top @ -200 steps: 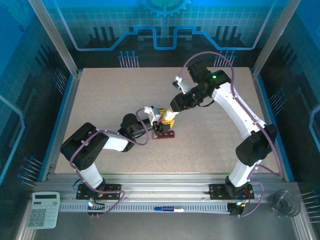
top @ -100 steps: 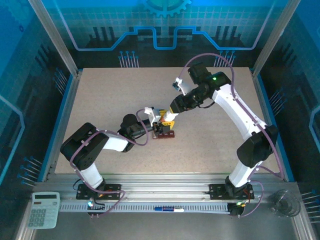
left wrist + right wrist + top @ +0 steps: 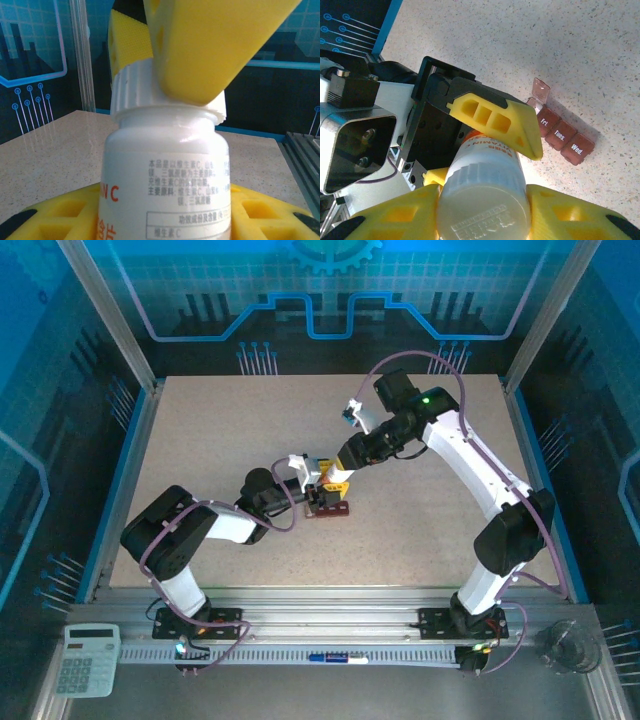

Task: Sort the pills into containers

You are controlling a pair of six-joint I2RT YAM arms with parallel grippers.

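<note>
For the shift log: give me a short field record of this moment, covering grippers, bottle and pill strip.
left gripper: shut on the white bottle, gripping its body
right gripper: part open around the cap, from above
cap: on the bottle's neck
containers: reddish-brown strip lying on the table beside the bottle
end lid: raised; the Fri., Tues. and Wed. lids are closed
</note>
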